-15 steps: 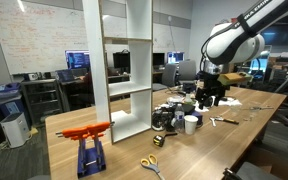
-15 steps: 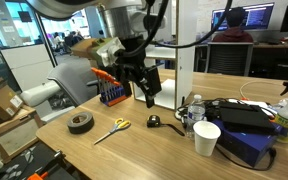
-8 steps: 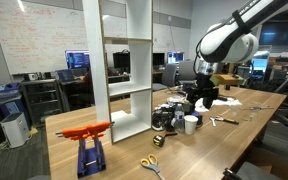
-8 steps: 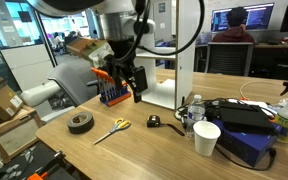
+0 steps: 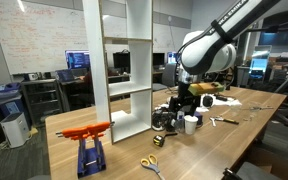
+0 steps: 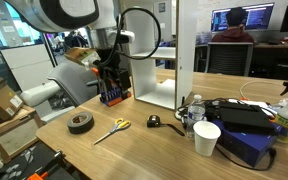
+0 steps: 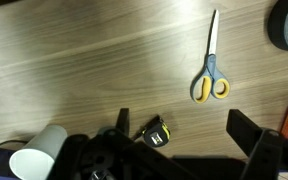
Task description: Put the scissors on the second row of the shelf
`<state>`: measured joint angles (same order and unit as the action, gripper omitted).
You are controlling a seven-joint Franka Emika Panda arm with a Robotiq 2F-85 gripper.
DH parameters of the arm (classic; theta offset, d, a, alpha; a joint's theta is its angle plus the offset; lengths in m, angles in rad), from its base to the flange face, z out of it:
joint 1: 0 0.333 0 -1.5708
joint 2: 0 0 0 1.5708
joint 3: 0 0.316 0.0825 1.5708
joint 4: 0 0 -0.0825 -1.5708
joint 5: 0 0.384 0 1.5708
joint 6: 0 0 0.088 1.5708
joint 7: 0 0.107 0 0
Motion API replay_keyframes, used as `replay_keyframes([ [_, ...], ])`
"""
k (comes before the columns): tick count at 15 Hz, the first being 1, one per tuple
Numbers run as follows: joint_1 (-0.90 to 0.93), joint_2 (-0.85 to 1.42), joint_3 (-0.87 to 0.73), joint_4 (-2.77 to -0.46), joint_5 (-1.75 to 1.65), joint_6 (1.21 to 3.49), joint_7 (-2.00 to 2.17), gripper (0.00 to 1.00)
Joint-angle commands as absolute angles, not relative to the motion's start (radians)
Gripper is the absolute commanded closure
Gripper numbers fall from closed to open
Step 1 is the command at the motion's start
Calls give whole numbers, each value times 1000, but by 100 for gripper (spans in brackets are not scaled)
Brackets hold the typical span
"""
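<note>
As viewed from the wrist, a white tapered paper cup [image 7: 39,160] is seen at lower left on the wood-grain worktop [image 7: 84,60]. The hand [image 7: 179,118] is held above the worktop, its dark fingers spread wide. Further right, the scissors [image 7: 210,75] are laid flat on the worktop: yellow looped handles, slim silvery blades. The flat-boarded white shelf [image 5: 124,70] is recorded apart from them in an exterior view.

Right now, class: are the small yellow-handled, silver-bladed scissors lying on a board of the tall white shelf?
No, the scissors lie flat on the wooden table, apart from the shelf.
</note>
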<state>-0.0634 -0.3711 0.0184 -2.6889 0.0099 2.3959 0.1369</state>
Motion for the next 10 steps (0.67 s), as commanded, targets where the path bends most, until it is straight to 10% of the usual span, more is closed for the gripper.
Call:
replay_keyframes([
  [1, -60, -256, 74, -2632, -30, 2445, 247, 0],
  [10, -14, 29, 119, -2550, -174, 2528, 393, 0],
])
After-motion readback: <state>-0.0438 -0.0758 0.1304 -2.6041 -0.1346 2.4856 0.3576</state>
